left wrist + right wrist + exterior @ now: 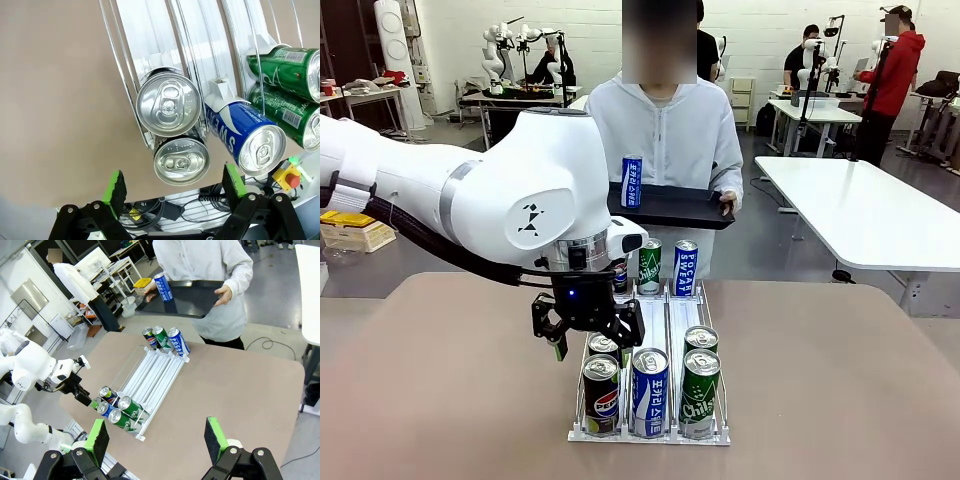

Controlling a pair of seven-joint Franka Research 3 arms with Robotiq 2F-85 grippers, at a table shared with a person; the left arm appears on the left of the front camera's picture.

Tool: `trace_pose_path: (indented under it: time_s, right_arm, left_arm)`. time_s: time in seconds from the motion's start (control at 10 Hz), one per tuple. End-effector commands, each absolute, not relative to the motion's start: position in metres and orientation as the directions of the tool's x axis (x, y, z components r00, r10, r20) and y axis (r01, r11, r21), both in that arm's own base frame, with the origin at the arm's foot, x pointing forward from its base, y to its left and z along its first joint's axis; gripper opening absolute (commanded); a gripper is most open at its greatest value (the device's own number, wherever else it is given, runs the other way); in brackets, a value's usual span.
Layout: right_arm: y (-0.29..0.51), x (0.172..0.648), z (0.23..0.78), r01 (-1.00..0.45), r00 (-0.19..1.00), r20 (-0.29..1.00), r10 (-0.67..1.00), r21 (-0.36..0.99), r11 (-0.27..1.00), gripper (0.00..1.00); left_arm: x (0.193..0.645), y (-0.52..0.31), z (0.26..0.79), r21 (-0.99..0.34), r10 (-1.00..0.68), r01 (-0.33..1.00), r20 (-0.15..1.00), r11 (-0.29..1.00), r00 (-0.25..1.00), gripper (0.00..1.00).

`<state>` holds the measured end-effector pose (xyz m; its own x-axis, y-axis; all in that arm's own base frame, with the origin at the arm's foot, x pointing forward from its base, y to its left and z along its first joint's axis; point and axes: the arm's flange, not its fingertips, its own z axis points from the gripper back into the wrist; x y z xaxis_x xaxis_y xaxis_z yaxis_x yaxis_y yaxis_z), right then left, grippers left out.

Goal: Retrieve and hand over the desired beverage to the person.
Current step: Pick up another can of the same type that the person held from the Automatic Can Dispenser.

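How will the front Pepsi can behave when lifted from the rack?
The Pepsi can looks unopened, so probably full: stiff and heavy for its size. Smooth painted metal, likely slippery. A second can stands right behind it in the rack lane and may slide forward once it leaves.

The left arm comes in from the left side and reaches to the middle, with its big white joint close to the camera; the wrist is turned so that the left gripper points straight down; its jaws stand wide open and grip nothing; in the left wrist view the two black fingers rise from the bottom edge, each with a green pad at the tip, the two far from each other. The right gripper is open as well; its two green tips stand well apart and hold nothing; it looks down at a slant from a high position.
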<state>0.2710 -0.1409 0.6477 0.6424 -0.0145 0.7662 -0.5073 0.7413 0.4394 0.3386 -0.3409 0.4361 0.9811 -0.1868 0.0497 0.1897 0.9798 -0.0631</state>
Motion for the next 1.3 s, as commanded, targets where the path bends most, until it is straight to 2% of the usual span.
trace_pose_path:
  time_s: [0.0, 0.3, 1.2]
  right_arm:
    - [-0.140, 0.274, 0.648, -0.530, 0.628, 0.778, -0.022, 0.448, 0.720, 1.00]
    - [-0.140, 0.274, 0.648, -0.530, 0.628, 0.778, -0.022, 0.448, 0.720, 1.00]
    - [-0.140, 0.274, 0.648, -0.530, 0.628, 0.778, -0.022, 0.448, 0.720, 1.00]
  left_arm:
    - [0.339, -0.345, 0.431, -0.045, -0.163, 0.166, 0.065, 0.985, 0.984, 1.00]
    - [0.339, -0.348, 0.425, -0.017, -0.106, 0.107, 0.066, 0.994, 0.992, 1.00]
    - [0.344, -0.352, 0.413, -0.027, -0.075, 0.077, 0.058, 0.997, 0.995, 1.00]
